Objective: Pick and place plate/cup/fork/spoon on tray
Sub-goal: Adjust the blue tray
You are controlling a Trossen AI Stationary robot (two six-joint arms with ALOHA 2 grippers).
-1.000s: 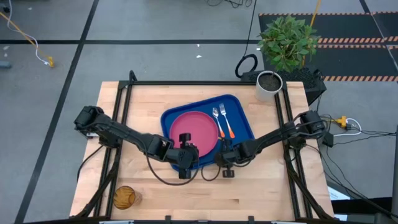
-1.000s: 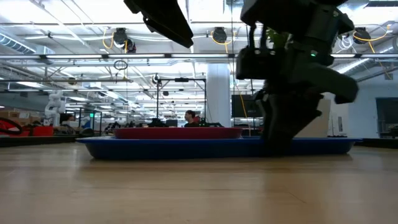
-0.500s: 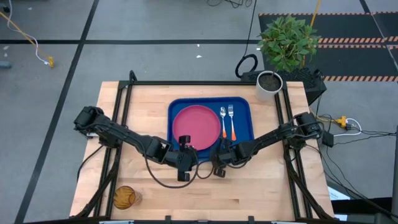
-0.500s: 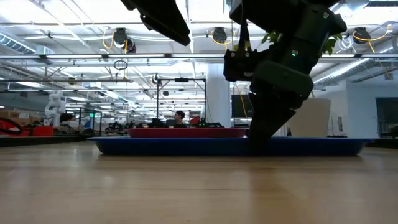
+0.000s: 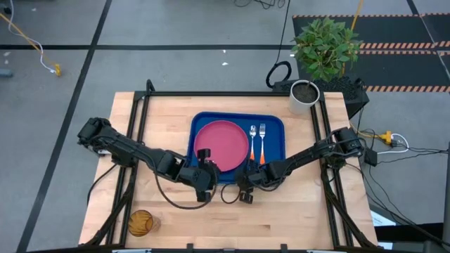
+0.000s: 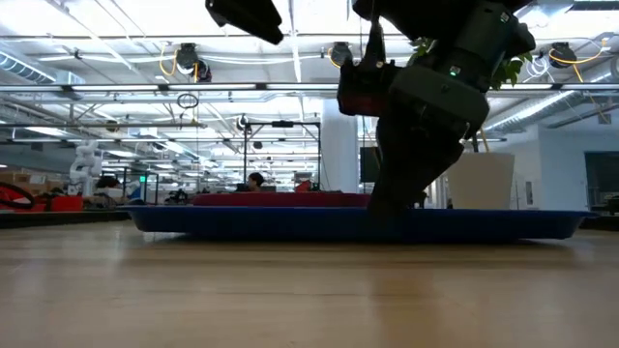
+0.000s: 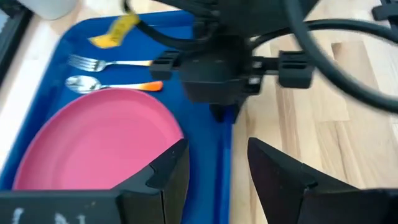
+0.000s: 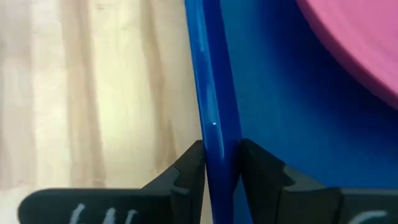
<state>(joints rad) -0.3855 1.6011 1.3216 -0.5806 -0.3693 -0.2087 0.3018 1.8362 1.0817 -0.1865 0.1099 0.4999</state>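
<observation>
We see the right pincer clenched on the near rim of the tray, which lies mid-desk carrying the plate, spoon and fork. The left pincer hangs released above that rim. The cup stands at the desk's near left corner.

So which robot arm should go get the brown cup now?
The left. The cup stands at the table's near left corner, and the left gripper is open, nearer and free. The right gripper is clamped on the tray rim.
</observation>
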